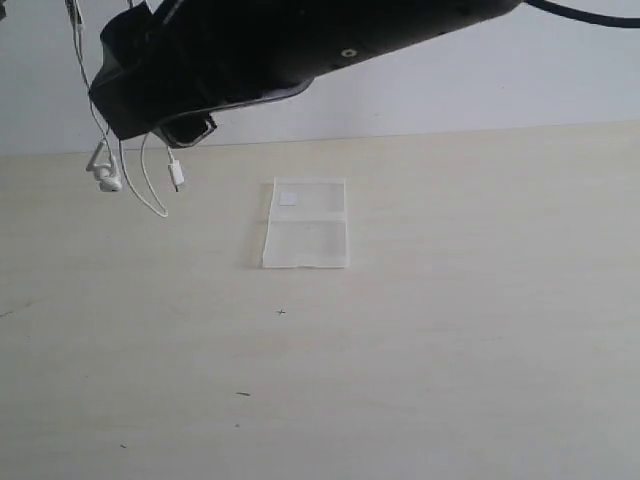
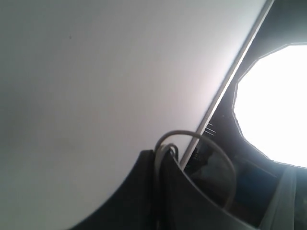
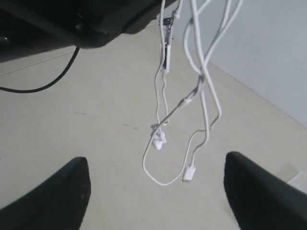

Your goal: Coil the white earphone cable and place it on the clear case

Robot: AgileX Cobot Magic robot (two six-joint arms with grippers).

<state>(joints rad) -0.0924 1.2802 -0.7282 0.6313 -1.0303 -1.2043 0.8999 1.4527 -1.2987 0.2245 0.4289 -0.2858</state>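
Cable (image 1: 104,176) hung in loose, crossed strands above the desk's (image 1: 450,350) far left corner, clear of the surface, with earbuds and plug lowest. Not coiled.

Left hand (image 2: 160,155) was clamped on a loop of the cable (image 2: 177,132). Right hand (image 3: 154,165) had its jaws wide apart and nothing between them, facing the dangling strands (image 3: 200,86).

Case (image 1: 305,225) lay flat near the middle of the far edge, well apart from the cable.

Risks, as judged:
- The right hand could close on one strand only, or on none, because the strands are thin and cross each other.
- A pull on the tangle could drag the wire out of the left hand's clamp.
- A springy coil could unwind and slide off the slick case, and a light case could shift if nudged.

A black arm (image 1: 300,40) crossed the top of the exterior view and hid the grip. A few dark specks marked the desk. Nothing lay between cable and case.
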